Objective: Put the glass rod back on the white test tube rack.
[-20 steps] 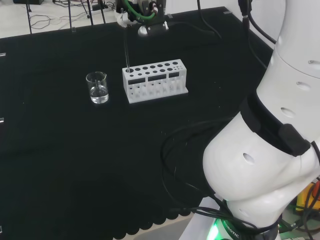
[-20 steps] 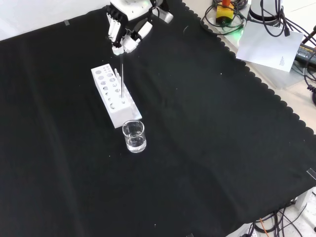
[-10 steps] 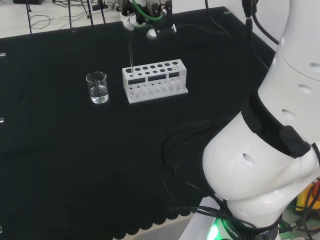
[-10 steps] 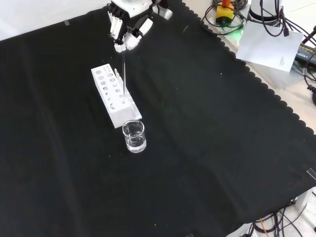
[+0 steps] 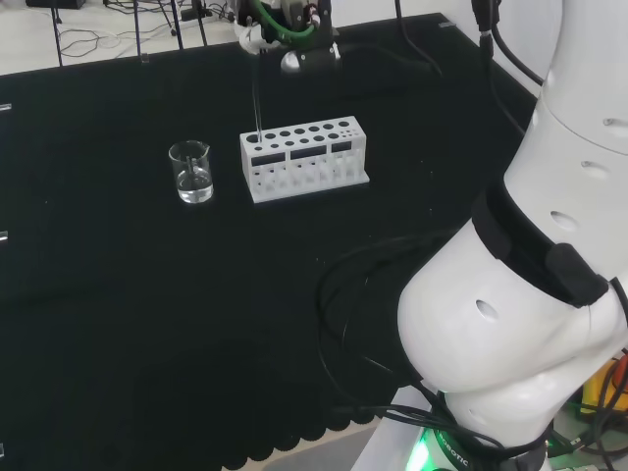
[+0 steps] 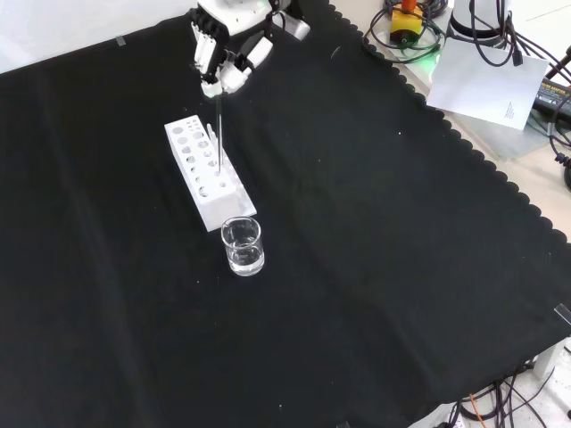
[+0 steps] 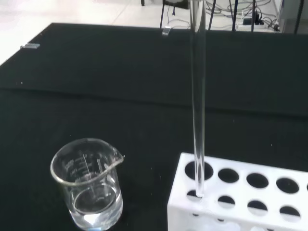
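A thin clear glass rod (image 6: pixel 219 134) hangs upright, pinched at its top by the hand (image 6: pixel 223 55) near the cloth's far edge in the front view. In the wrist view the glass rod (image 7: pixel 197 96) has its lower end just above a hole at the end of the white test tube rack (image 7: pixel 240 190) nearest the beaker (image 7: pixel 86 187). Seen from the head camera, the hand (image 5: pixel 257 34) is above and behind the rack (image 5: pixel 309 175), and the rod (image 5: pixel 257 98) drops to the rack's left end. The hand is shut on the rod.
A glass beaker (image 6: pixel 243 247) with a little clear liquid stands just off the rack's (image 6: pixel 227 209) near end in the front view. The arm's white links (image 5: pixel 530 294) take up the head view's right. Paper and cables (image 6: pixel 486 80) lie beyond the cloth's scalloped edge.
The hand with the rod has shifted slightly over the rack's beaker end. The rod stays upright at the same end; rack and beaker have not moved.
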`<state>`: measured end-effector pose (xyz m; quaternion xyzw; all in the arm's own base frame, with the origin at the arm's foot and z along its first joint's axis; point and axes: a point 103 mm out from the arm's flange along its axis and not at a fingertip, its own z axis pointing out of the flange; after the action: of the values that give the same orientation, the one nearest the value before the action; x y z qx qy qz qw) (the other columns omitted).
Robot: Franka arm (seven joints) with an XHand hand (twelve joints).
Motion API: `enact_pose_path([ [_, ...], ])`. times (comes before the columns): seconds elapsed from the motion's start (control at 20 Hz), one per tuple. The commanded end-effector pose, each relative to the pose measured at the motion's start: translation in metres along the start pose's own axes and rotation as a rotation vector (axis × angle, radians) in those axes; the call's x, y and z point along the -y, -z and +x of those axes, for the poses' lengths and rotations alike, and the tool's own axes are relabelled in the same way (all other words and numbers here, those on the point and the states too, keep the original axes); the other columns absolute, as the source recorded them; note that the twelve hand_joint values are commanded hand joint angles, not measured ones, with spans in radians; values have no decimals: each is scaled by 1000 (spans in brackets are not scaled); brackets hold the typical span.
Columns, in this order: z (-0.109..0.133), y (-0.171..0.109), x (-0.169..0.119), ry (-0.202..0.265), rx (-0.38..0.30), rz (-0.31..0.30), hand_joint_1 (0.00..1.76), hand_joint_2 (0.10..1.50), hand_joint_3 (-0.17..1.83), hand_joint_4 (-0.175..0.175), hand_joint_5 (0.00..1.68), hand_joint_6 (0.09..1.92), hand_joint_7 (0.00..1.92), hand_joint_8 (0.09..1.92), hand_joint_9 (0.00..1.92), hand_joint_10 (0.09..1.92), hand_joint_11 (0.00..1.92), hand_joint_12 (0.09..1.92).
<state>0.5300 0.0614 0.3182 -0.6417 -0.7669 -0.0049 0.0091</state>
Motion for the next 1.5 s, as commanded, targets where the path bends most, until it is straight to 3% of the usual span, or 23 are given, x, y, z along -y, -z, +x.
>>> enact_pose_path([
  [0.05, -5, -7, 2, -8, -6, 12, 1312, 1110, -175, -175, 1131, 553, 1231, 907, 1630, 948, 1695, 810],
  [0.5, -3, -16, 4, 7, -4, 22, 1312, 1110, -175, -175, 1131, 553, 1231, 906, 1631, 948, 1694, 811],
  [0.95, 1, -49, -4, 19, 9, 63, 1312, 1110, -175, -175, 1132, 553, 1232, 905, 1633, 946, 1694, 811],
  [1.35, -9, -58, -11, 10, 13, 69, 1312, 1110, -175, -175, 1132, 552, 1232, 905, 1633, 945, 1693, 812],
  [1.4, -2, -58, -17, 39, 22, 68, 1312, 1110, -175, -175, 1132, 552, 1232, 905, 1633, 945, 1693, 812],
  [1.5, -5, -60, -17, 41, 8, 70, 1312, 1110, -175, -175, 1132, 552, 1232, 905, 1634, 945, 1693, 812],
])
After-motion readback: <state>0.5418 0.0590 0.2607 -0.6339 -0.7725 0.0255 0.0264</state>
